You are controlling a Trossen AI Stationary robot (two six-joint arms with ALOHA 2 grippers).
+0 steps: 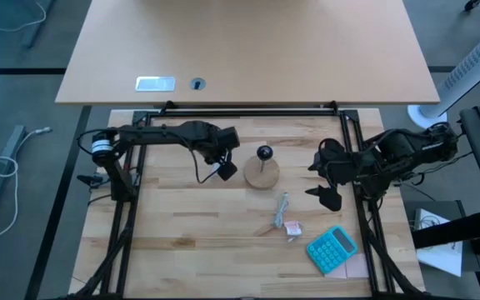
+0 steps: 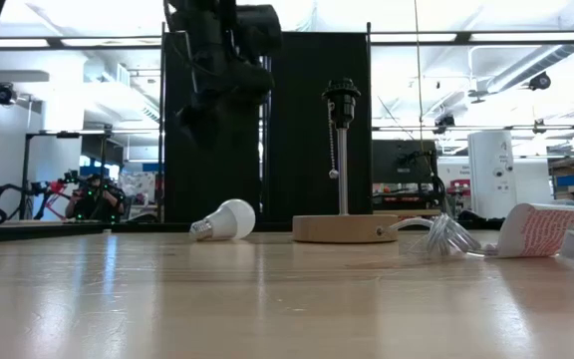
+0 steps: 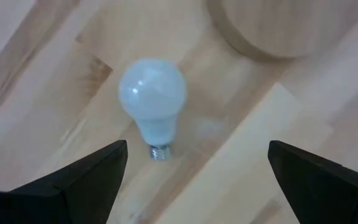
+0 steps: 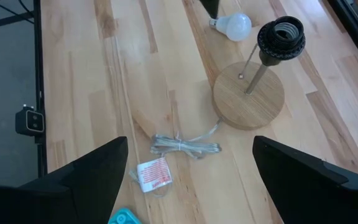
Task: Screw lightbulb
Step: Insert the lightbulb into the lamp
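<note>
Lightbulb (image 3: 152,102) lies on its side on the tabletop (image 1: 190,242), just beside the round wooden lamp base (image 1: 262,174) whose black socket (image 4: 281,36) stands upright on a thin stem. Your left gripper (image 3: 197,165) hovers right above the bulb with its jaws spread wide and holding nothing; the bulb sits between them in the left wrist view, screw neck toward the camera. Your right gripper (image 4: 191,158) waits well off to the other side of the base, jaws also wide and empty.

Expect the bulb to be light, smooth and slippery, and round enough to roll when nudged. It is probably brittle, so squeeze gently. Take hold across the widest part of the white globe, leaving the threaded neck free to meet the socket. The base looks light too, so it may turn or tip unless you steady it.
</note>
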